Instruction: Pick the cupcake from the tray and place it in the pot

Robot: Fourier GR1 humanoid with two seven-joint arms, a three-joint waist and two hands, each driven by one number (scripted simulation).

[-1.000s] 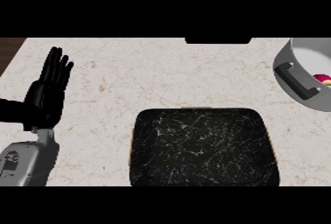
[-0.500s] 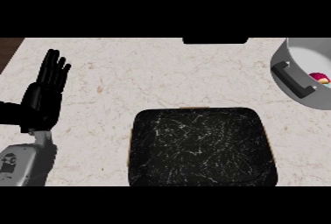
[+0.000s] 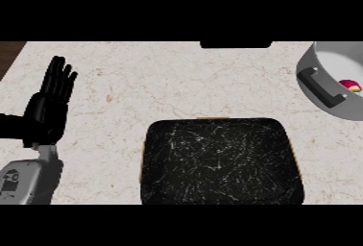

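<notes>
The cupcake (image 3: 350,85) is seen at about three o'clock, at the right edge of the head view, already lying inside the grey pot (image 3: 320,62). Only a small pink and yellowish part of it shows, just beyond the pot's dark handle (image 3: 320,86). The black tray (image 3: 221,161) lies at six o'clock on the pale counter (image 3: 163,81) and nothing is seen on it.

The left hand (image 3: 48,105) is held at nine o'clock, its fingers (image 3: 59,77) straight and close together, pointing toward twelve and clamped on nothing; it is resting well apart from tray and pot. The right hand is not shown.

A cupcake is judged to be light, soft and easily crushed, with a topping that smears and a crumb that breaks under a squeeze. It would best be taken low on the sides, around the wrapper and base, with the topping left untouched, and kept upright. Whether it now stands upright or lies tilted in the pot cannot be told. From how things lie, the placing is judged done.
</notes>
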